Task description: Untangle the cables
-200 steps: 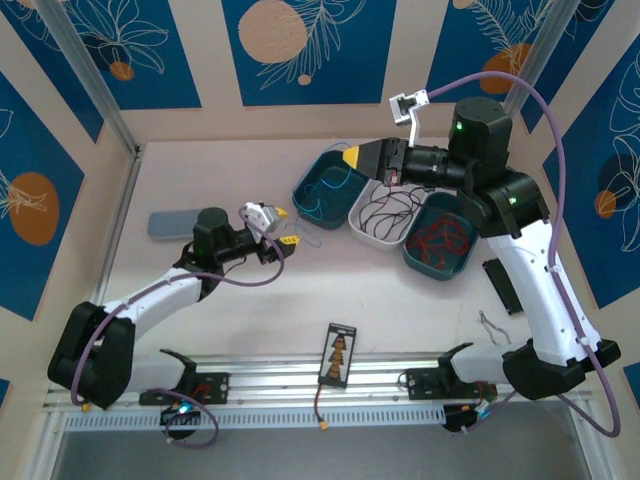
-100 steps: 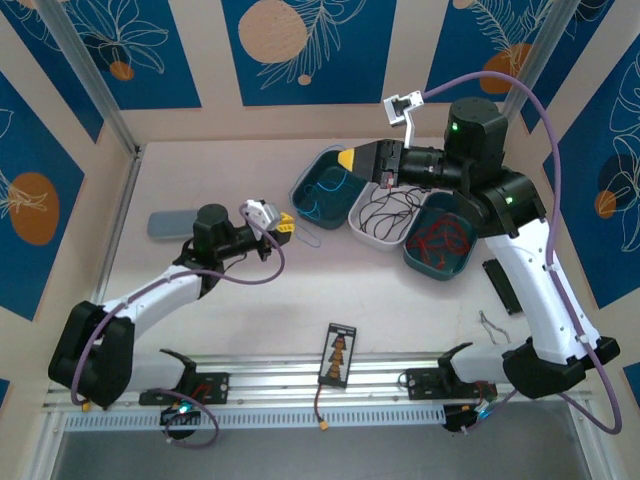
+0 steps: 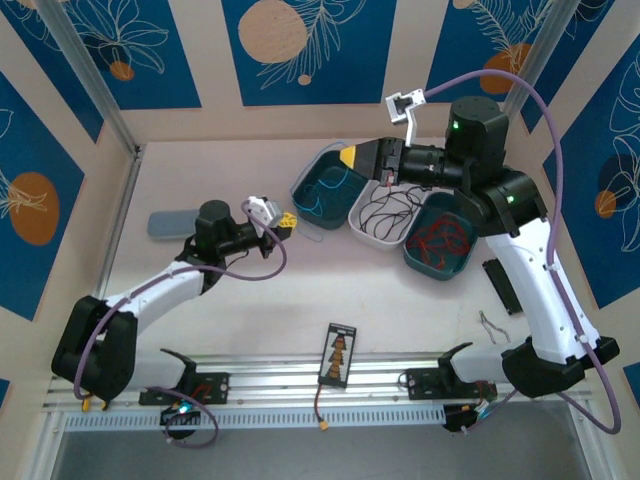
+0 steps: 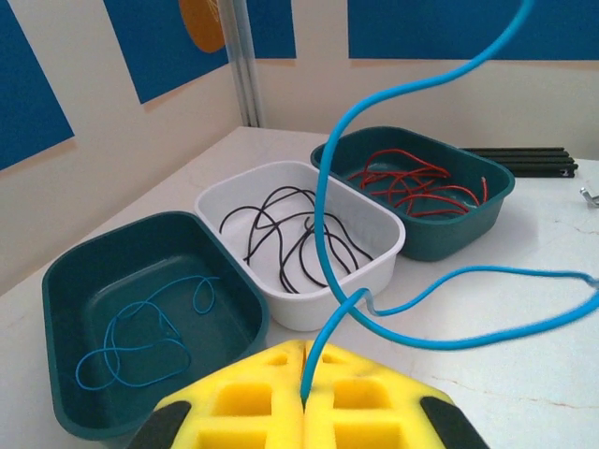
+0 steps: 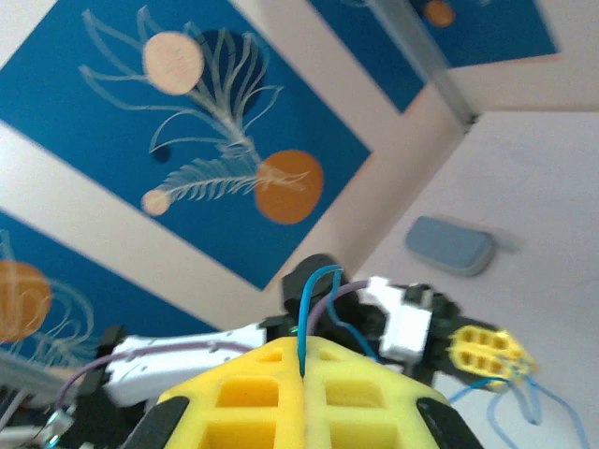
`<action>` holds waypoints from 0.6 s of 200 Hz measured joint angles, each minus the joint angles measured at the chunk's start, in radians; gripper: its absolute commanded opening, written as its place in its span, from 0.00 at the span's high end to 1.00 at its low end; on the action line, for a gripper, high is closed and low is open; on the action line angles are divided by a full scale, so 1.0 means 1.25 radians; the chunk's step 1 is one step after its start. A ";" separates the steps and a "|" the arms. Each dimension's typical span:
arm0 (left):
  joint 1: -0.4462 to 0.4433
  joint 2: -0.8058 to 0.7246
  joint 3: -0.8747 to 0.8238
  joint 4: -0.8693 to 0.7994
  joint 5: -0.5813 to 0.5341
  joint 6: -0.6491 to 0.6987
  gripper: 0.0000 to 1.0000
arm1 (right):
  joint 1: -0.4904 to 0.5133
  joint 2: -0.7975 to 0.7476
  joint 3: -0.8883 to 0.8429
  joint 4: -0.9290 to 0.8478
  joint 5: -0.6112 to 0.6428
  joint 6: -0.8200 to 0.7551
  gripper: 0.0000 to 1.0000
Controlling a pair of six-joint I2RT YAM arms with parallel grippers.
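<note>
One blue cable (image 4: 322, 187) runs between my two grippers. My left gripper (image 4: 305, 374) is shut on its lower end, and the cable loops up and to the right over the table. My right gripper (image 5: 301, 354) is shut on the other end (image 5: 304, 313), raised over the left teal tray (image 3: 312, 182). In the top view the left gripper (image 3: 286, 222) sits left of the trays and the right gripper (image 3: 350, 158) is above them. Blue cables (image 4: 140, 327) lie in the left teal tray, black ones (image 4: 290, 234) in the white tray (image 4: 309, 304), red ones (image 4: 412, 182) in the right teal tray (image 4: 449, 238).
A grey-blue pouch (image 3: 178, 222) lies at the table's left. A black card (image 3: 339, 353) sits near the front rail, with a wire ending in an orange plug (image 3: 323, 426) below it. Metal tweezers (image 3: 492, 328) and a black strip (image 3: 500, 285) lie at the right.
My left gripper was open a second ago and has shut on the blue cable, shifting slightly toward the back. The right gripper stays shut, almost still.
</note>
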 measured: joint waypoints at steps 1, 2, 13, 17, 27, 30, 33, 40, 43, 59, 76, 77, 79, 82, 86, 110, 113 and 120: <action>0.000 -0.002 -0.001 0.000 0.000 0.000 1.00 | -0.001 0.000 0.000 -0.001 0.002 0.000 1.00; 0.000 -0.003 -0.002 0.000 0.000 0.000 1.00 | -0.003 -0.001 0.000 -0.003 0.009 -0.001 1.00; 0.000 -0.027 -0.022 0.000 -0.003 0.000 1.00 | -0.025 -0.010 -0.002 -0.020 0.062 -0.012 1.00; 0.000 -0.039 -0.031 0.000 -0.003 0.000 1.00 | -0.032 -0.016 -0.005 -0.025 0.080 -0.015 1.00; 0.000 -0.064 -0.049 -0.003 -0.003 0.001 1.00 | -0.054 -0.037 -0.022 -0.035 0.138 -0.021 1.00; 0.000 -0.075 -0.056 -0.005 -0.003 0.001 1.00 | -0.060 -0.045 -0.028 -0.039 0.155 -0.023 1.00; 0.000 -0.082 -0.060 -0.006 -0.003 0.001 1.00 | -0.067 -0.053 -0.036 -0.043 0.176 -0.025 1.00; 0.000 -0.105 -0.072 -0.009 -0.003 0.001 1.00 | -0.082 -0.069 -0.049 -0.054 0.212 -0.030 1.00; 0.000 -0.115 -0.076 -0.013 -0.003 0.001 1.00 | -0.088 -0.077 -0.054 -0.059 0.228 -0.031 1.00; 0.000 -0.168 -0.098 -0.021 -0.003 0.001 1.00 | -0.124 -0.110 -0.080 -0.085 0.313 -0.038 1.00; 0.000 -0.221 -0.115 -0.024 -0.010 0.001 1.00 | -0.160 -0.133 -0.102 -0.108 0.369 -0.043 1.00; 0.000 -0.223 -0.116 -0.024 -0.009 0.001 1.00 | -0.163 -0.134 -0.104 -0.109 0.373 -0.043 1.00; 0.000 -0.229 -0.117 -0.023 -0.011 0.001 1.00 | -0.166 -0.135 -0.106 -0.111 0.375 -0.044 1.00; 0.000 -0.238 -0.120 -0.023 -0.014 0.000 1.00 | -0.173 -0.139 -0.110 -0.116 0.382 -0.044 1.00; 0.000 -0.248 -0.123 -0.023 -0.018 0.000 1.00 | -0.179 -0.141 -0.114 -0.119 0.390 -0.045 1.00; 0.001 -0.305 -0.144 -0.009 -0.065 -0.009 1.00 | -0.218 -0.151 -0.133 -0.143 0.420 -0.049 1.00; 0.002 -0.310 -0.147 -0.006 -0.074 -0.012 1.00 | -0.222 -0.152 -0.134 -0.146 0.424 -0.049 1.00; 0.004 -0.323 -0.155 0.002 -0.098 -0.018 1.00 | -0.233 -0.155 -0.138 -0.150 0.432 -0.050 1.00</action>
